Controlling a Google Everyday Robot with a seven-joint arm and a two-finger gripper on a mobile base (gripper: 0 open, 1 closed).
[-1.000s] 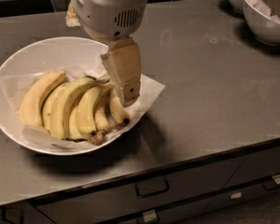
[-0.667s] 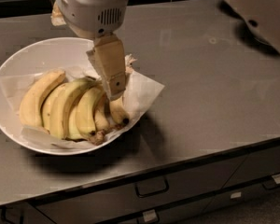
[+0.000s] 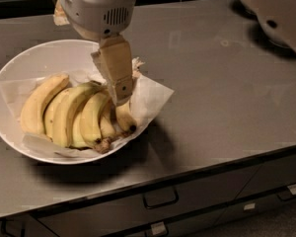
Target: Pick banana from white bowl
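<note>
My gripper (image 3: 120, 94) hangs above the bowl (image 3: 24, 63), its tip over the short bananas (image 3: 119, 118) at the right of the bunch. It is open. The banana (image 3: 69, 111), long with a greenish stem, lies just left of my gripper on the paper (image 3: 150, 95), stem end nearest me. The bowl sits on the counter (image 3: 222, 107).

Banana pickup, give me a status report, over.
Claw above white bowl, at right end of bunch. Banana lying mid-bunch, not lifted. Neighbours pressed against both its sides.
</note>
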